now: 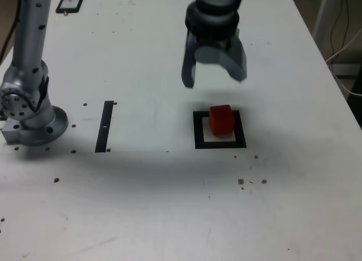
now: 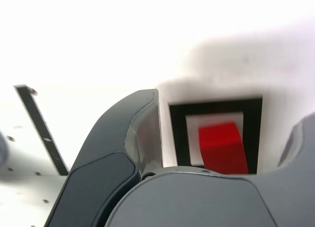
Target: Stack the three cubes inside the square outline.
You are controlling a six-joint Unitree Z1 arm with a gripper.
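Observation:
A red cube (image 1: 221,119) sits inside the square outline (image 1: 198,132), toward its far side, with the white centre showing in front of it. My gripper (image 1: 214,78) hangs open above and just behind the cube, not touching it and holding nothing. In the wrist view the red cube (image 2: 224,148) lies in the square outline (image 2: 177,133), seen between the spread fingers (image 2: 142,138) of the gripper (image 2: 221,138). A small green sliver (image 1: 237,32) peeks out behind the gripper's wrist; what it belongs to I cannot tell.
A thin black strip (image 1: 104,125) lies on the white table (image 1: 153,215) at the exterior view's left, near the arm's base (image 1: 31,116). A small dark flat device (image 1: 69,3) rests at the far left corner. Cables hang past the table's right edge.

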